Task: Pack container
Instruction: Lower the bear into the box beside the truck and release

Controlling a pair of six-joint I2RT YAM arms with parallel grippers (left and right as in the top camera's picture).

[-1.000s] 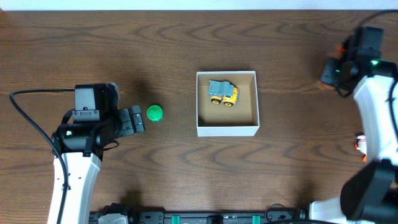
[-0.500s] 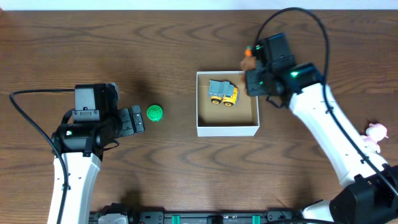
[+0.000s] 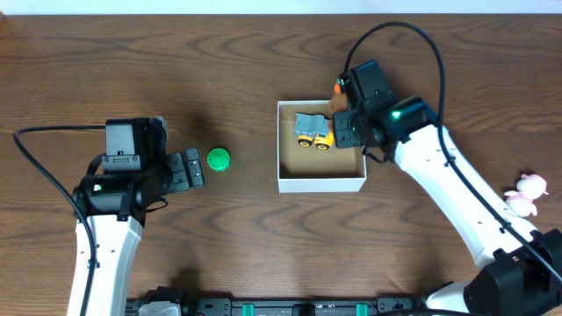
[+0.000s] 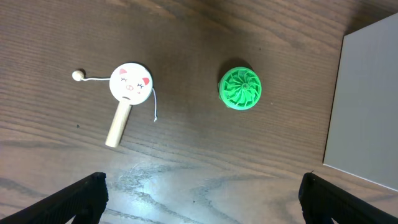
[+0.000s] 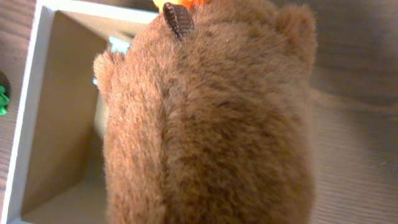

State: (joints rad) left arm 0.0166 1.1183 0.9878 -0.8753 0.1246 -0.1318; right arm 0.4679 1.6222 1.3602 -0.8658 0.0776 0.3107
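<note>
Dark wood-grain table (image 3: 228,254); container (image 3: 320,183) at centre; right gripper (image 3: 342,114) over its 1 o'clock corner, clamped on brown plush toy (image 5: 211,124); left gripper (image 3: 195,168) at 9 o'clock, jaws wide apart, empty, near green disc (image 3: 218,159).

1. Left gripper (image 4: 202,200): I see only its dark fingertips (image 4: 81,198) in the bottom corners, spread wide, nothing between them.
2. Green ridged disc (image 4: 240,87): lies on the wooden table (image 4: 186,37), right of centre.
3. Pig-faced rattle drum (image 4: 129,87): pale handle, bead on string; left of the disc, well apart.
4. Container (image 4: 367,106): white wall at my right edge, near the disc, not touching.
</note>
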